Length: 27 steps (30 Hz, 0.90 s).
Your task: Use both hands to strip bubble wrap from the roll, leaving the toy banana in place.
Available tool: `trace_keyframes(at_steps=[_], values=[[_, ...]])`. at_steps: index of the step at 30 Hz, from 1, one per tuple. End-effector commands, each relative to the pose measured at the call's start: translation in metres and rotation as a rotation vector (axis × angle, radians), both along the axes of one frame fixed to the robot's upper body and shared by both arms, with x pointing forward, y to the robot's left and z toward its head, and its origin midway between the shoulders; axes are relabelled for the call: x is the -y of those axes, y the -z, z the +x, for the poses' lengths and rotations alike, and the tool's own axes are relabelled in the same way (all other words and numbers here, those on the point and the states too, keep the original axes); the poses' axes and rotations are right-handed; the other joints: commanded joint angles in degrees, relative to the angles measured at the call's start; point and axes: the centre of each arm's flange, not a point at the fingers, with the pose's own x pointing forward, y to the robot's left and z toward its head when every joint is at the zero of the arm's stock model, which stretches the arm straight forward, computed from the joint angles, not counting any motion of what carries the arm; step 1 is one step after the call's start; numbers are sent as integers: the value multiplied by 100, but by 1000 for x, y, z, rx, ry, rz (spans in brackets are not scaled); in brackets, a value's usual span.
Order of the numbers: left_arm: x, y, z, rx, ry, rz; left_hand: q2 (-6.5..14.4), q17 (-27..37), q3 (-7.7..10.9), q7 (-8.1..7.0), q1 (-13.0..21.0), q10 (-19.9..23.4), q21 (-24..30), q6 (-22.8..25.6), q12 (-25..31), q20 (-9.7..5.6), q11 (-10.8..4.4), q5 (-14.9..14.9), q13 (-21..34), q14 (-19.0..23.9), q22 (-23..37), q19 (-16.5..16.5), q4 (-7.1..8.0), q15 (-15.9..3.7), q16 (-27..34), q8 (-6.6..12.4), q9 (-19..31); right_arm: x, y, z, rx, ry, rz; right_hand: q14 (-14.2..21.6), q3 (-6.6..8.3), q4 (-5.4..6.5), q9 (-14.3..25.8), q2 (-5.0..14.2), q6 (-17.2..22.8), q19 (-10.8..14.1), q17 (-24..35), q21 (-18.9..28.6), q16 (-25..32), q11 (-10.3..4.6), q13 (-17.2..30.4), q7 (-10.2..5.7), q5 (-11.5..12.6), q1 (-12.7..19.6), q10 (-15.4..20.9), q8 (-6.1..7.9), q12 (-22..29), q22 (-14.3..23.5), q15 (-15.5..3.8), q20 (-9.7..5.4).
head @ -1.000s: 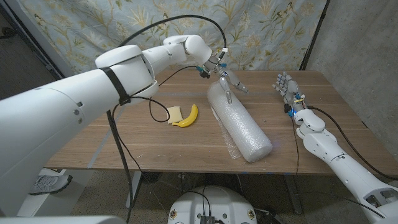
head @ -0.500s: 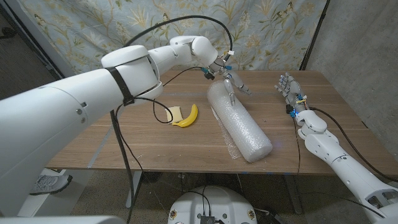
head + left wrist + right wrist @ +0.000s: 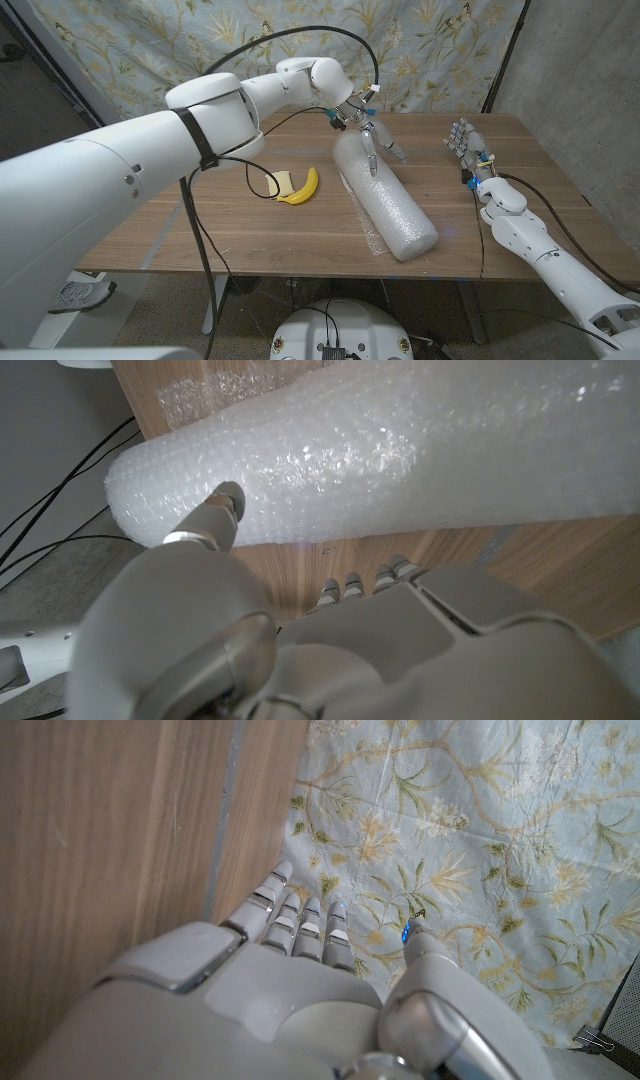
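Left hand [image 3: 377,137] fingers [image 3: 222,510] spread, gripping nothing, one tip touching the bubble wrap roll [image 3: 385,196] at its far end; since a second ago the hand has shifted slightly right along that end. Right hand [image 3: 466,145] unchanged, fingers [image 3: 300,925] extended and apart, holding nothing, held above the surface [image 3: 250,230] well right of the roll. Roll lies diagonally, far-left to near-right: clear, bubbled, fat cylinder with a loose flap at its near side. Toy banana [image 3: 301,187], yellow, lies left of the roll, apart from it.
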Motion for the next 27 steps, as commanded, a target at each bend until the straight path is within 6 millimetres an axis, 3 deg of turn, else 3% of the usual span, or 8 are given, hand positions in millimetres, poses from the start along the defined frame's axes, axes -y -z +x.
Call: trace_keyframes(at_steps=[1,9,27], values=[[-12,7,-4,-27,26,61,-2,22,-32,7,73,-827,21,-800,25,18,32,-12,7,-844,10,-79,5,53,11,20,34,2,-1,2,-15,9,-8,17,19,-17,17,30,-35,-22,2,13,53,42,18,-3,5,-29,-24,-4,12,25,65,13],[-13,8,-3,-3,28,85,5,25,-57,-55,77,-935,9,-923,-2,19,58,-13,10,-836,12,-173,12,129,26,-15,34,4,3,4,-24,9,0,12,17,-19,17,28,-40,-31,2,11,53,27,18,-8,5,-33,-29,-2,11,24,68,14],[9,10,-1,201,85,160,10,29,-92,-111,84,-987,23,-985,6,19,7,-17,13,-807,14,-240,18,110,45,-6,35,15,17,-1,-31,20,45,6,14,-23,17,26,-50,-48,1,9,54,28,18,-2,5,-39,-30,0,14,24,73,27]])
